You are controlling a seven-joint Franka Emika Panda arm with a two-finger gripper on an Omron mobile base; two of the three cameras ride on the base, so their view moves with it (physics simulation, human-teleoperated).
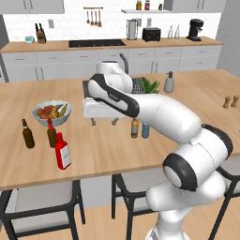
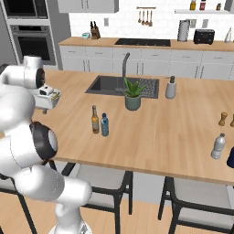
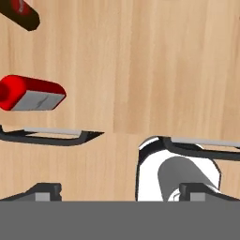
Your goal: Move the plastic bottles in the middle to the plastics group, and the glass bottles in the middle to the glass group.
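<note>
Red bottle (image 1: 63,151) with white label stands on the counter (image 1: 108,145) in the left base view, just beside the two dark brown bottles (image 1: 28,134) (image 1: 51,133) of the glass group, near the fruit bowl (image 1: 51,112). Looks placed, so that one seems done. Amber bottle (image 1: 135,128) and pale-blue water bottle (image 1: 145,130) stand side by side mid-counter, partly behind the arm's forearm. Gripper (image 1: 103,121) hangs above the counter between the glass group and the middle pair, fingers apart, holding nothing.

Right base view: amber bottle (image 2: 95,119) and water bottle (image 2: 104,124) upright, almost touching, in front of the sink (image 2: 103,84) and the potted plant (image 2: 133,94). A clear plastic bottle (image 2: 218,146) stands far along the counter, well apart, likely the plastics group. Gripper (image 2: 48,96) sits out over the counter, jaws wide.

Hand view: camera looks down on wood; red bottle (image 3: 30,93) seen from above, one dark bottle (image 3: 21,15) at the corner. Fingertips (image 3: 44,191) spread wide, nothing between them.

Step judged: between placements, one glass bottle sorted, two bottles left in the middle. Next move likely calls for swinging over to the middle pair, coming down on the amber bottle without knocking the water bottle beside it, then closing on it.
</note>
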